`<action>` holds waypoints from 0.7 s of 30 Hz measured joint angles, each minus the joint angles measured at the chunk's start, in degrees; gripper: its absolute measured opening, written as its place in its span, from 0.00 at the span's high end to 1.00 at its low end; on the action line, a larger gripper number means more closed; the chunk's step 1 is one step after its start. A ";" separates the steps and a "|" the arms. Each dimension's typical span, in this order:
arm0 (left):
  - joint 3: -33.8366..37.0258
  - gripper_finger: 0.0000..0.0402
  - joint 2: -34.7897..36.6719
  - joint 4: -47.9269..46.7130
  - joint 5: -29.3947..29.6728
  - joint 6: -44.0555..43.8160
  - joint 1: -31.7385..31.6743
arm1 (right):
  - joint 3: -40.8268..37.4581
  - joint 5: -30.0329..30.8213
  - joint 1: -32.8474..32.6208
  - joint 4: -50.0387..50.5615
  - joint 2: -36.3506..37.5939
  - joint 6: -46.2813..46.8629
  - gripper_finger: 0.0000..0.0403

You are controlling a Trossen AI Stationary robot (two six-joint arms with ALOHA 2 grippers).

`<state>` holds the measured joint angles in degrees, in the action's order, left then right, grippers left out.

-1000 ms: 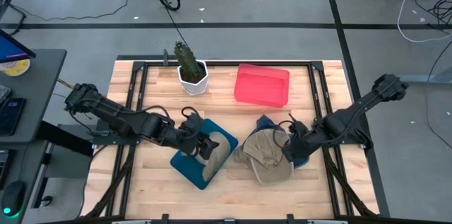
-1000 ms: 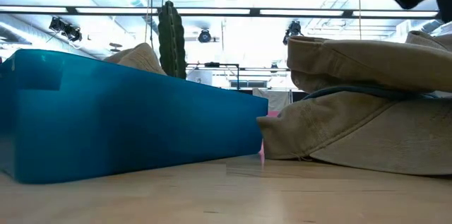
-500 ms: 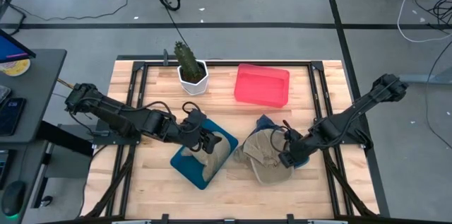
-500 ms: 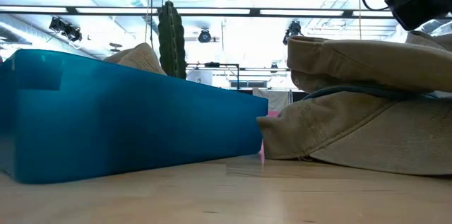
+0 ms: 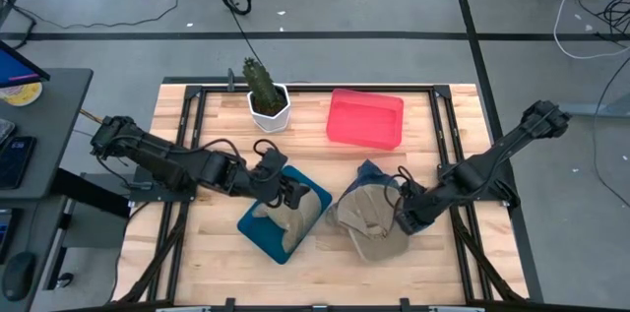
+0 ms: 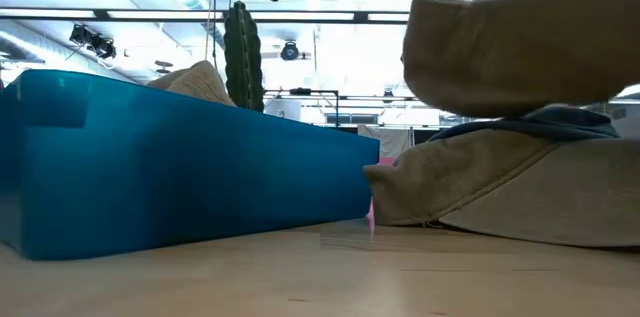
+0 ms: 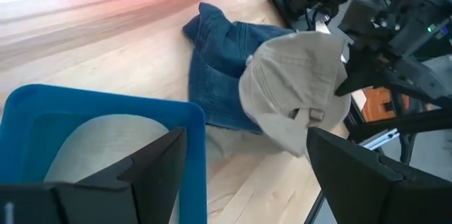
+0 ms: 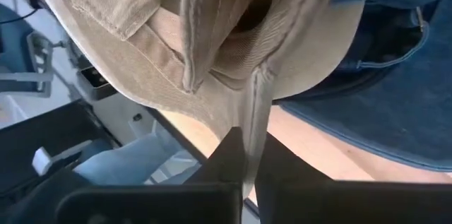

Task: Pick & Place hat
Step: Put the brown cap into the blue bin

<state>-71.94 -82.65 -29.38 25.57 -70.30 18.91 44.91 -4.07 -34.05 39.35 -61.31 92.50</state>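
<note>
A beige hat (image 5: 369,209) is raised over a blue denim hat (image 6: 560,123) and another beige hat (image 6: 500,192), which lies on the table at the right of centre. My right gripper (image 5: 402,216) is shut on the raised hat (image 6: 520,47) at its right side. A blue bin (image 5: 258,228) left of the pile holds a further beige hat (image 7: 92,146). Above the bin's far corner hovers my left gripper (image 5: 285,191), open with nothing between its fingers (image 7: 169,157). My right gripper pinches a thin edge of the beige hat's cloth (image 8: 254,121) between its two fingers. The fingers come from the table's right side, slanting down. The hat hangs out toward the left from the hold, raised above the denim hat (image 7: 226,61).
A red bin (image 5: 365,118) stands at the far middle of the table. A cactus in a white pot (image 5: 266,95) stands to the left of it. Bare wood lies along the near edge (image 5: 325,273).
My right gripper has shut on the top beige hat. That hat has lifted off the denim hat, which stays on the lower beige hat with the pile unmoved.
</note>
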 joint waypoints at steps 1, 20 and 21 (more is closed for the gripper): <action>0.00 0.26 0.00 0.49 0.02 0.00 -0.22 | 0.01 0.14 -0.05 -0.34 0.37 -0.09 0.98; 0.00 0.26 0.08 16.17 0.01 -1.03 -4.50 | 10.46 36.23 0.60 16.94 1.81 -19.75 0.98; 0.00 0.26 0.19 17.19 0.00 -1.03 -4.70 | 11.48 39.42 0.87 19.07 1.35 -21.57 0.98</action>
<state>-71.94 -82.47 -12.19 25.57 -71.33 14.21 56.38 35.36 -33.19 58.42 -59.96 70.93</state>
